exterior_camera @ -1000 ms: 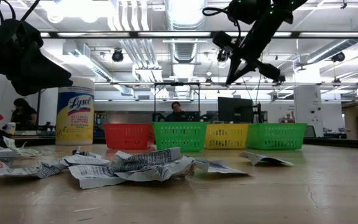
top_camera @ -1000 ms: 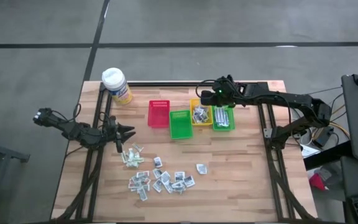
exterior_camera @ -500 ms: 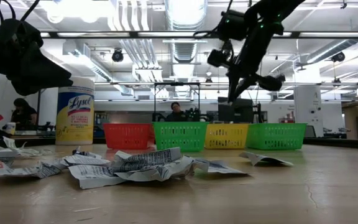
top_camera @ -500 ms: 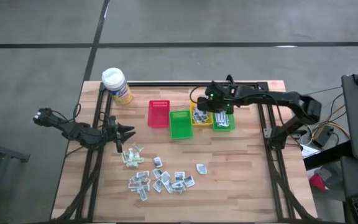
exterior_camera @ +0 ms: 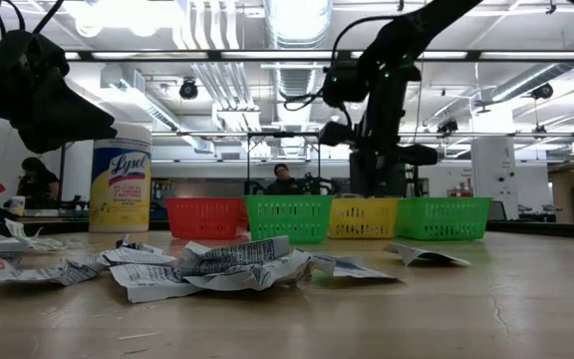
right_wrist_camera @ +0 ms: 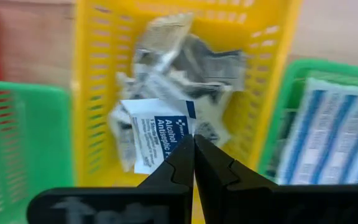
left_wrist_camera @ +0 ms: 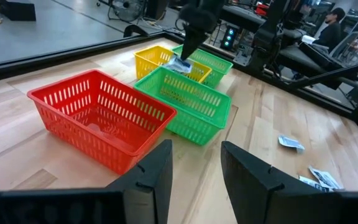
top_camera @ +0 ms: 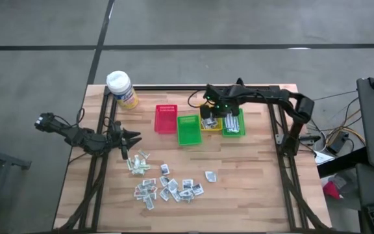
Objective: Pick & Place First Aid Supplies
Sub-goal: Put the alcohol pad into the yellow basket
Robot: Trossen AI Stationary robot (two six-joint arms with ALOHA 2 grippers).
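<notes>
My right gripper stands over the yellow bin with its fingers pointing down, shut on a white packet with a blue label. Silvery crinkly packets lie in that bin. Blue-striped strips fill the green bin beside it. Several loose first aid packets lie flat on the table nearer the front. My left gripper waits open near the table's left edge, touching nothing. My right gripper pinches the white packet by one edge between its two fingertips, coming from above and pointing steeply down. The packet hangs at the fingertips over the silvery packets in the yellow bin. Whether it touches them I cannot tell.
A red bin and another green bin stand in a row left of the yellow one. A yellow canister with a white cap stands at the far left corner. People sit in the room beyond the table.
My right gripper has come down to low over the yellow bin. It has tipped from slanting to pointing nearly straight down. It has stayed shut on the packet throughout.
</notes>
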